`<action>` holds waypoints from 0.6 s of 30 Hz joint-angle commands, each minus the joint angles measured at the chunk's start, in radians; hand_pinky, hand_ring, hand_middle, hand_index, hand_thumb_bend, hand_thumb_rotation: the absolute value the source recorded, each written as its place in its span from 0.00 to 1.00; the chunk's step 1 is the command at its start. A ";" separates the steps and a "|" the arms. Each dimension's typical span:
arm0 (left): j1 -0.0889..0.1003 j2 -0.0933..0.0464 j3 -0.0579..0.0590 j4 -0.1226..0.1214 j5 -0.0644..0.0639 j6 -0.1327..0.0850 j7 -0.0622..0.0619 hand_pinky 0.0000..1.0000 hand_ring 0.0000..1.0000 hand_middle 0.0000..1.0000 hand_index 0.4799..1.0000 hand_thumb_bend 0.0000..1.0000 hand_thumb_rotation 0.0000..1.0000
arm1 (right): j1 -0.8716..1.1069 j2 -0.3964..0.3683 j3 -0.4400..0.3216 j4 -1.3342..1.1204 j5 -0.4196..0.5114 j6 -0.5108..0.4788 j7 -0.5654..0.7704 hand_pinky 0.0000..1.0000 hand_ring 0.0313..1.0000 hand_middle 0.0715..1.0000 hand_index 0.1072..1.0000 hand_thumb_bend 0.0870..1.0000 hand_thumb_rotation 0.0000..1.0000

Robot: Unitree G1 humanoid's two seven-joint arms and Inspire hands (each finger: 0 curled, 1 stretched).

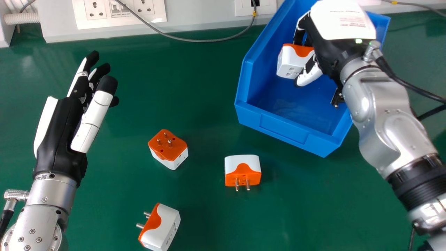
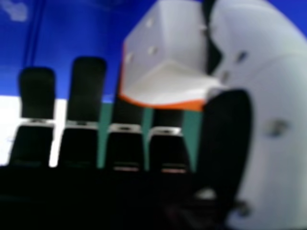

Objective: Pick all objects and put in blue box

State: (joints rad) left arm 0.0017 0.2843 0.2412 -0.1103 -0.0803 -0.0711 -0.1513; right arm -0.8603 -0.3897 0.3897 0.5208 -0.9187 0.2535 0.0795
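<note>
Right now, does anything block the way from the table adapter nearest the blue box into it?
The box's near wall stands before the adapter; past that, the right hand holds another adapter inside.

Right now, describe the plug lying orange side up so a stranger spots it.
Find the blue box on the green table. Left of it sits a plug with three pins pointing up; its two neighbours lie with pins sideways.
</note>
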 commanded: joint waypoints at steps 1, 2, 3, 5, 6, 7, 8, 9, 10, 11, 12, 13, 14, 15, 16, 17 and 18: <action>0.008 0.000 0.002 -0.036 -0.001 0.002 0.004 0.81 0.92 0.94 0.93 0.83 0.89 | -0.073 0.006 0.007 0.022 -0.019 0.012 -0.041 0.35 0.41 0.48 0.46 0.45 0.00; 0.007 0.000 0.001 -0.037 -0.001 0.004 0.004 0.81 0.92 0.94 0.93 0.82 0.89 | -0.081 0.011 0.012 0.040 -0.018 0.017 -0.050 0.35 0.41 0.48 0.46 0.45 0.00; 0.008 0.000 0.001 -0.038 -0.001 0.006 0.005 0.81 0.92 0.94 0.93 0.82 0.89 | -0.089 0.018 0.017 0.062 -0.016 0.021 -0.059 0.35 0.40 0.47 0.47 0.45 0.00; 0.007 0.000 0.000 -0.040 0.000 0.009 0.005 0.81 0.92 0.94 0.93 0.82 0.89 | -0.104 0.028 0.024 0.098 -0.009 0.027 -0.078 0.35 0.40 0.47 0.47 0.45 0.00; 0.007 0.000 0.000 -0.039 0.000 0.009 0.005 0.81 0.92 0.94 0.93 0.82 0.89 | -0.110 0.033 0.026 0.117 -0.006 0.030 -0.087 0.35 0.40 0.47 0.47 0.45 0.00; 0.008 -0.001 0.000 -0.041 0.000 0.010 0.005 0.81 0.92 0.94 0.93 0.82 0.89 | -0.119 0.040 0.028 0.141 -0.002 0.033 -0.099 0.35 0.40 0.47 0.47 0.45 0.00; 0.010 -0.003 -0.001 -0.044 0.000 0.011 0.006 0.81 0.92 0.93 0.93 0.82 0.89 | -0.127 0.047 0.028 0.167 0.004 0.035 -0.113 0.35 0.40 0.47 0.47 0.45 0.00; 0.011 -0.005 -0.002 -0.047 0.000 0.011 0.007 0.81 0.92 0.93 0.93 0.82 0.89 | -0.135 0.053 0.028 0.191 0.009 0.036 -0.125 0.35 0.40 0.47 0.47 0.45 0.00; 0.012 -0.007 -0.003 -0.050 0.000 0.012 0.008 0.81 0.92 0.93 0.93 0.83 0.89 | -0.140 0.056 0.029 0.207 0.014 0.035 -0.133 0.35 0.41 0.47 0.47 0.45 0.00; 0.013 -0.008 -0.005 -0.054 0.001 0.014 0.009 0.81 0.92 0.93 0.93 0.83 0.89 | -0.146 0.060 0.030 0.223 0.019 0.035 -0.142 0.35 0.41 0.47 0.47 0.45 0.00; 0.014 -0.010 -0.007 -0.060 0.002 0.017 0.010 0.81 0.92 0.93 0.93 0.83 0.89 | -0.152 0.065 0.030 0.240 0.024 0.034 -0.151 0.35 0.41 0.47 0.47 0.45 0.00; 0.016 -0.012 -0.010 -0.066 0.005 0.019 0.012 0.81 0.92 0.93 0.93 0.83 0.89 | -0.156 0.068 0.029 0.255 0.030 0.034 -0.159 0.35 0.41 0.47 0.47 0.45 0.00; 0.017 -0.013 -0.012 -0.070 0.007 0.021 0.013 0.81 0.92 0.93 0.93 0.83 0.89 | -0.162 0.072 0.028 0.270 0.036 0.034 -0.165 0.35 0.41 0.47 0.47 0.45 0.00; 0.018 -0.014 -0.013 -0.073 0.008 0.022 0.014 0.81 0.92 0.93 0.93 0.82 0.89 | -0.166 0.075 0.028 0.281 0.040 0.035 -0.169 0.35 0.41 0.47 0.47 0.45 0.00; 0.020 -0.014 -0.014 -0.074 0.009 0.022 0.015 0.81 0.92 0.93 0.93 0.82 0.89 | -0.171 0.079 0.029 0.293 0.044 0.038 -0.172 0.35 0.41 0.47 0.47 0.45 0.00; 0.021 -0.015 -0.015 -0.076 0.011 0.022 0.015 0.81 0.92 0.93 0.93 0.82 0.89 | -0.175 0.083 0.030 0.306 0.049 0.040 -0.177 0.35 0.41 0.47 0.47 0.45 0.00; 0.022 -0.016 -0.016 -0.077 0.013 0.022 0.016 0.81 0.92 0.93 0.93 0.81 0.89 | -0.179 0.085 0.032 0.314 0.053 0.041 -0.181 0.36 0.41 0.46 0.46 0.45 0.00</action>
State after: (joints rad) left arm 0.0177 0.2706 0.2263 -0.1579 -0.0762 -0.0450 -0.1454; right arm -0.9738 -0.3075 0.4252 0.8327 -0.8708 0.2914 -0.0677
